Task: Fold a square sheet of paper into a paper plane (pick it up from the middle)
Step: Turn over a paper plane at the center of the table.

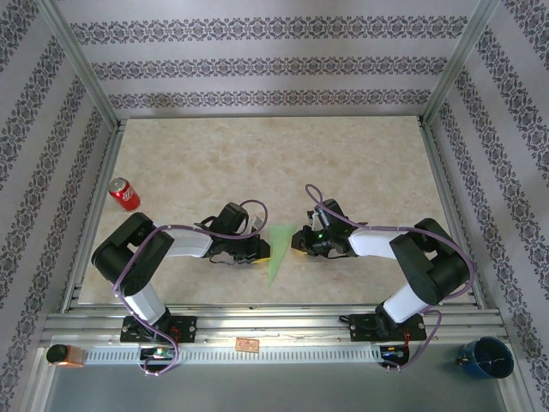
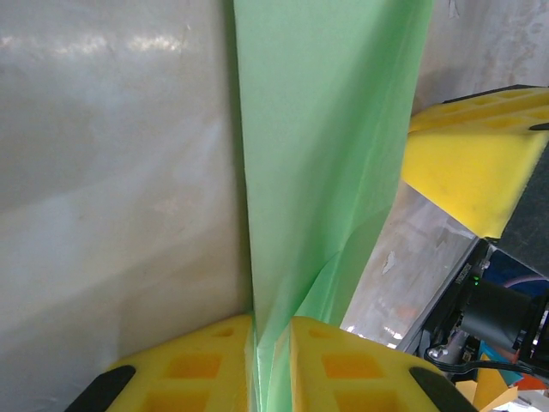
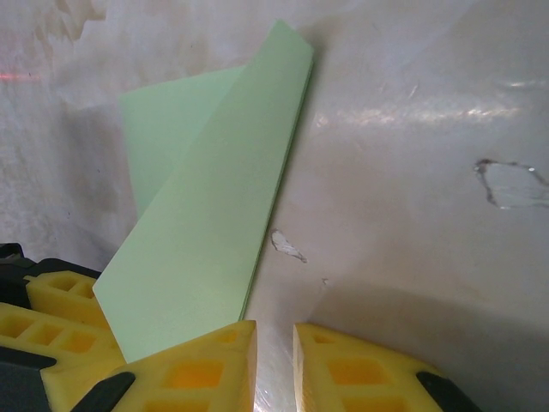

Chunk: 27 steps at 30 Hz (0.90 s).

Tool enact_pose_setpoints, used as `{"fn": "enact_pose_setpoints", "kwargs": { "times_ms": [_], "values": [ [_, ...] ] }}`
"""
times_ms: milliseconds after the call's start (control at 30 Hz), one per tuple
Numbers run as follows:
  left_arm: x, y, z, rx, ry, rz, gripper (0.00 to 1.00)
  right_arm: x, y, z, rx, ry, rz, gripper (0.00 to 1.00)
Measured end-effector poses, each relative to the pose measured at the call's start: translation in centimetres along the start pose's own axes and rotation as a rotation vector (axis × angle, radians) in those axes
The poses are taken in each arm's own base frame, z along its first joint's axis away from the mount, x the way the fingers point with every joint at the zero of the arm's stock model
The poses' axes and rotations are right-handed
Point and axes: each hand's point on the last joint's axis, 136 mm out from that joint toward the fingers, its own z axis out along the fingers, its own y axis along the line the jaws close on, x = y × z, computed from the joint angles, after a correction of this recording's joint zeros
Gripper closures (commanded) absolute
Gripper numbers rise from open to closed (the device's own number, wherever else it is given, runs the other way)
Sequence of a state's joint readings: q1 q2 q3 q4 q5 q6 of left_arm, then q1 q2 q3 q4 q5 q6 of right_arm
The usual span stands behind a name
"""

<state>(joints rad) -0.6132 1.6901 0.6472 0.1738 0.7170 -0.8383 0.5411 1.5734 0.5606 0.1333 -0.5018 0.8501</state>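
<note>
beige marbled surface point(image 1: 343, 163) carries the paper plane point(image 1: 276, 254) at centre frame; left gripper point(image 2: 273, 360) is part open around its fold, likely to steady it; right gripper point(image 3: 274, 365) looks slightly apart, empty.

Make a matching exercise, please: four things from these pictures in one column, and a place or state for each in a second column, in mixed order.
Things:
1. paper plane
2. red can
3. blue cup
4. left gripper

Places or states:
A. lying at the table's left edge
B. part open around green paper
C. between the two grippers, narrow tip toward the arm bases
D. off the table, at the near right corner

Pairs: 1-C, 2-A, 3-D, 4-B
</note>
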Motion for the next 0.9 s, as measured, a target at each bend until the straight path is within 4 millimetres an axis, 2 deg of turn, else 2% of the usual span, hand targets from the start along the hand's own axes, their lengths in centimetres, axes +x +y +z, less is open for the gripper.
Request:
{"fn": "enact_pose_setpoints", "kwargs": {
  "times_ms": [533, 733, 900],
  "values": [
    [-0.2, -0.5, 0.7, 0.032, 0.001, -0.004, 0.88, 0.0, 0.0, 0.0, 0.0, 0.0, 0.0, 0.79],
    [-0.5, -1.1, 0.7, 0.053, -0.011, -0.001, 0.97, 0.0, 0.0, 0.0, 0.0, 0.001, 0.0, 0.79],
    [-0.7, -1.3, 0.6, 0.055, -0.022, -0.003, 1.0, 0.0, 0.1, -0.1, -0.001, -0.005, 0.001, 0.76]
  ]
}}
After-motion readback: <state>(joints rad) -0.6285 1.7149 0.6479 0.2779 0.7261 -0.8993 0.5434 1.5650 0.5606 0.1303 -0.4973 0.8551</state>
